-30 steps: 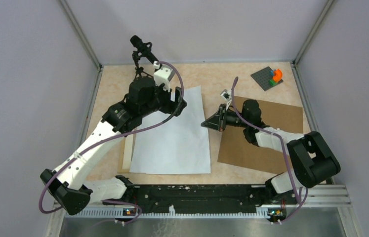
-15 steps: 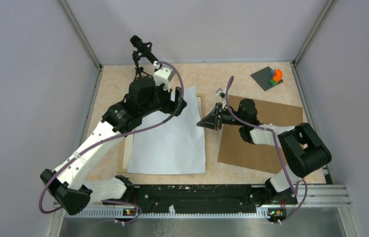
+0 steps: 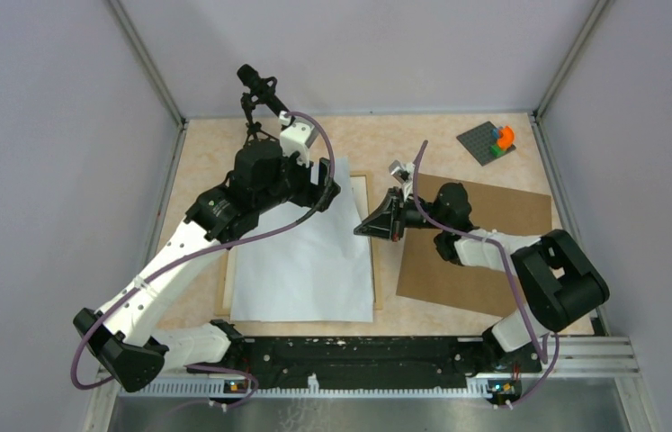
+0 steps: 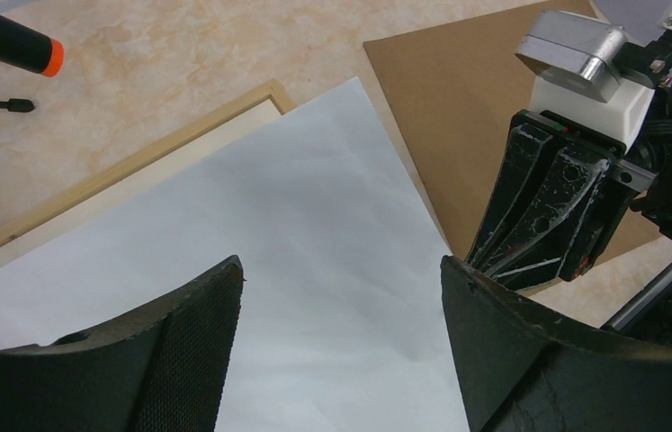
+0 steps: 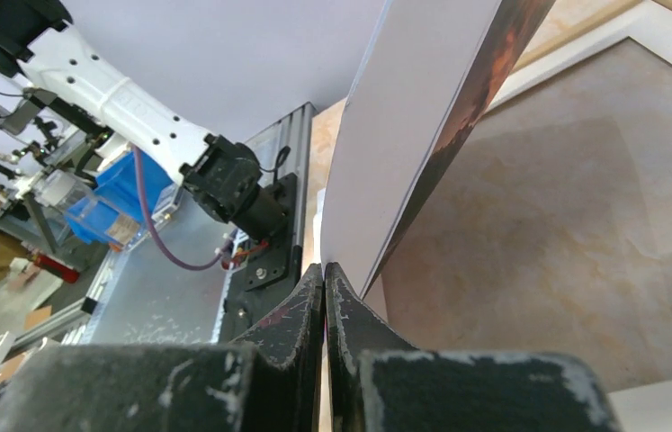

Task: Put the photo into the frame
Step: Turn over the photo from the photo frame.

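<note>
Photo lies white-back-up over frame in top view, skewed, not seated; right gripper pinches its right edge, left gripper hovers w/ jaws apart. Left wrist: sheet overhangs frame corner. Right wrist: gripper clenched on lifted edge, sunset side down; squaring & dropping in remain, I'd judge.

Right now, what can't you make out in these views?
- Print on the photo: face-down in top view, only a sliver in right wrist.
- The frame: top view, mostly under the photo.
- The right tool: shut at the photo's edge; pinching or just touching, unclear.
</note>
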`<move>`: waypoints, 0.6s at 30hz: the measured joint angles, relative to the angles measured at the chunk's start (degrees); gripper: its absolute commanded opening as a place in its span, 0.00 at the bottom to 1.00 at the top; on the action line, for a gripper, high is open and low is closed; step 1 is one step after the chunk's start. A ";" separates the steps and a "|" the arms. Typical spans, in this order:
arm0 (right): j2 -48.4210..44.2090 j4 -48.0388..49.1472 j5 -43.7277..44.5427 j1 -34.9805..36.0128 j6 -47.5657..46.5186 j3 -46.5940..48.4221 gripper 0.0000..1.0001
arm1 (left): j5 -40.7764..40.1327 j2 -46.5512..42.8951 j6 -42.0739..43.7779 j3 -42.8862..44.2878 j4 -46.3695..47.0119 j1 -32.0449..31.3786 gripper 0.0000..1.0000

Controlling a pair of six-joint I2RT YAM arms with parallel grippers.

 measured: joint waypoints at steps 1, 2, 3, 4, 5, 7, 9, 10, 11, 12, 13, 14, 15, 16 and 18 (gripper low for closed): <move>0.00 0.76 -0.20 0.13 0.52 0.00 0.00 | 0.00 0.00 0.00 0.00 0.00 0.02 0.84; 0.00 1.18 -0.31 0.22 0.92 0.00 0.00 | 0.00 0.00 0.00 -0.07 0.02 0.04 0.84; 0.00 1.49 -0.33 0.24 1.11 0.00 0.00 | 0.00 -0.02 0.00 -0.15 0.00 0.04 0.84; 0.02 1.68 -0.20 0.26 1.20 0.02 0.00 | 0.00 -0.02 0.00 -0.24 0.00 0.07 0.84; 0.09 1.73 0.04 0.26 1.25 0.02 0.00 | 0.00 -0.02 0.00 -0.37 -0.02 0.07 0.84; 0.61 1.86 1.25 0.28 1.31 0.09 0.00 | 0.00 -0.02 0.00 -0.48 -0.07 0.07 0.84; 1.84 1.60 3.43 0.37 1.40 0.39 0.00 | 0.00 -0.02 0.00 -0.50 -0.04 0.07 0.84; 2.64 1.51 4.52 0.48 1.38 0.79 0.00 | 0.00 -0.02 0.00 -0.50 -0.02 0.07 0.84; 3.45 1.31 5.55 0.52 1.42 1.25 0.00 | 0.02 -0.02 0.00 -0.50 -0.04 0.11 0.84; 4.46 1.09 6.80 0.57 1.60 1.90 0.00 | 0.02 -0.02 0.00 -0.50 -0.04 0.13 0.84; 5.81 0.68 8.33 0.61 1.88 2.73 0.00 | 0.02 -0.02 0.00 -0.50 -0.04 0.15 0.84; 6.62 0.57 9.14 0.61 2.21 3.15 0.00 | 0.00 -0.02 0.00 -0.50 -0.07 0.15 0.84; 8.04 0.46 10.34 0.61 2.73 3.98 0.00 | 0.00 -0.02 0.00 -0.50 -0.07 0.15 0.84; 9.09 0.22 11.37 0.63 3.08 4.66 0.00 | 0.00 -0.02 0.00 -0.50 -0.09 0.15 0.84; 11.02 -1.44 13.94 0.63 3.78 5.90 0.00 | 0.00 -0.02 0.00 -0.50 -0.17 0.17 0.84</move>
